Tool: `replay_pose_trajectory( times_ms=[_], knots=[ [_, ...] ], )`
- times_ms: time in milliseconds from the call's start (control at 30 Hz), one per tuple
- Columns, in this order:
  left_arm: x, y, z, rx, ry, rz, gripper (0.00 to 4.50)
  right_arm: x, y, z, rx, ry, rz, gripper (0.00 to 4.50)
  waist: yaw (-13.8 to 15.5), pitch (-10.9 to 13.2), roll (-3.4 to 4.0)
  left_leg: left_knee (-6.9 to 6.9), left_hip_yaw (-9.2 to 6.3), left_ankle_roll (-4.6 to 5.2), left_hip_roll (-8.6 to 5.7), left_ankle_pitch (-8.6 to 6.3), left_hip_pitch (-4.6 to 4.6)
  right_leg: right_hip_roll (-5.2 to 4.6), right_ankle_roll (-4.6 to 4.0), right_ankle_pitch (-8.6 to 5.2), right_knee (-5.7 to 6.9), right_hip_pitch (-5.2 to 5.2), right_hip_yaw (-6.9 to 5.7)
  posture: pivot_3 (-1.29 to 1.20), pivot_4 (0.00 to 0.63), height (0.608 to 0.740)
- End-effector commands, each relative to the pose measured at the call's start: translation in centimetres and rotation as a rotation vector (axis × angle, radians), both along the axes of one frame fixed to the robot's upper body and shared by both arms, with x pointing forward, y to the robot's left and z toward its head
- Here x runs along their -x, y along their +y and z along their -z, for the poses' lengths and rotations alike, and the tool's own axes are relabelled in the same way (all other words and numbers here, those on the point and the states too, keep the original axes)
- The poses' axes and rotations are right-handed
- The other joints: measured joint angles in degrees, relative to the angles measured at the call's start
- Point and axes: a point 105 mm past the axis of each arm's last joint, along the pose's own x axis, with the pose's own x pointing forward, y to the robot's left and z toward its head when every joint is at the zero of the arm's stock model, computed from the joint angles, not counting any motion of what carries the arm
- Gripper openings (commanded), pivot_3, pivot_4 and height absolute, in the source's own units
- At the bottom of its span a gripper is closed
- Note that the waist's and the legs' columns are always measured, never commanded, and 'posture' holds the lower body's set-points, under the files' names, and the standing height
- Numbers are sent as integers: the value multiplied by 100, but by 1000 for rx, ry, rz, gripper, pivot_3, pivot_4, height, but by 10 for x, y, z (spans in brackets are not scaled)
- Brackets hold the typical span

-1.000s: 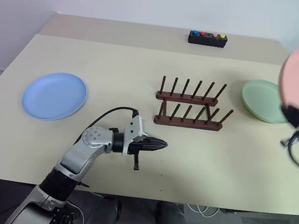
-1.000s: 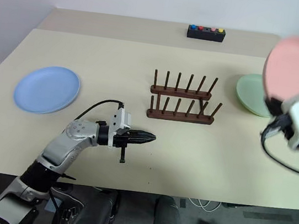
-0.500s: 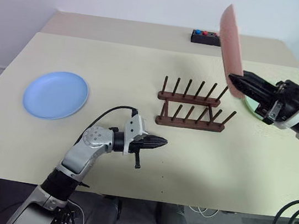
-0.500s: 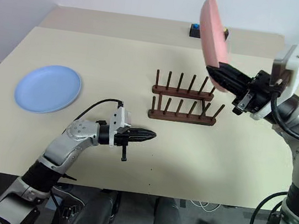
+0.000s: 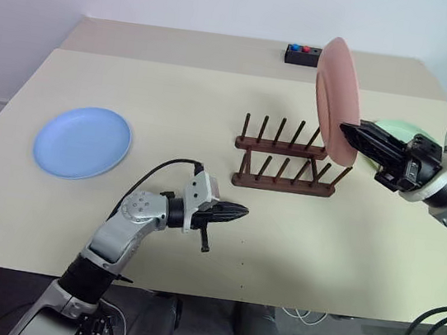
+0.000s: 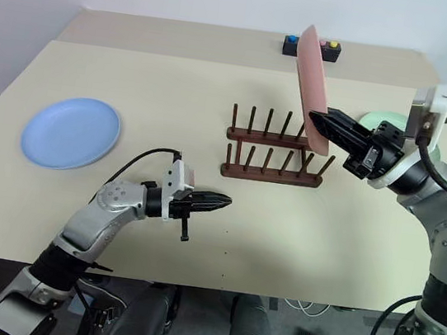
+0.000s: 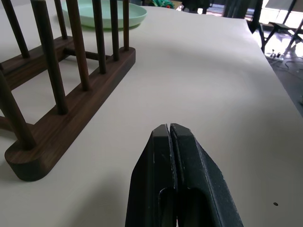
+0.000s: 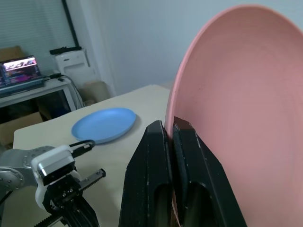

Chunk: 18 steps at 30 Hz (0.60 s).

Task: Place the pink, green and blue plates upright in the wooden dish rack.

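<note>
In the head views we see the right gripper (image 5: pixel 349 138) clenched on the lower rim of the round salmon-pink plate (image 5: pixel 336 98), which stands nearly on edge in the air, right of centre in the frame, above the right end of the small dark brown wooden dish rack (image 5: pixel 285 157). The rack sits at mid-frame on the beige bench (image 5: pixel 216 100), its pegs bare. The pale mint green plate (image 6: pixel 377 120) lies flat on the bench at right, mostly hidden behind the arm. The light blue plate (image 5: pixel 82 142) lies flat at far left, well apart from the rack. A small black box with coloured buttons (image 6: pixel 311 49) stands at the upper centre, partly hidden by the pink plate.

The left gripper (image 5: pixel 238 213) hovers at lower centre, clenched and empty, just in front of the rack.

The left wrist view shows its fingers (image 7: pixel 161 179) pressed together and the green plate beyond the rack. The right wrist view shows the plate's rim pinched between the fingers.
</note>
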Motion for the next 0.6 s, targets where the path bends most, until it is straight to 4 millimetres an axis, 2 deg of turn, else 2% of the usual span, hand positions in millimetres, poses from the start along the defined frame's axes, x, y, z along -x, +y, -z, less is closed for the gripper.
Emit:
replay_pose_trajectory(
  times_ms=[33,433,600],
  knots=[
    [0,-3,-16,28,-51,20,0,1,-6,-9,-29,-42,23,51,0,0,0,0,0,0,0,0,0,0,0,0,1,0,0,0,150,740],
    [-1,-3,-17,28,-53,18,0,-7,-16,-6,-129,8,53,51,-2,0,0,0,0,0,0,0,0,0,0,0,3,-2,0,0,150,740],
    [-1,-3,-17,29,-53,17,0,-10,-20,2,-155,36,84,51,-2,0,0,0,1,0,0,0,0,0,0,0,4,-2,1,0,150,740]
  ],
)
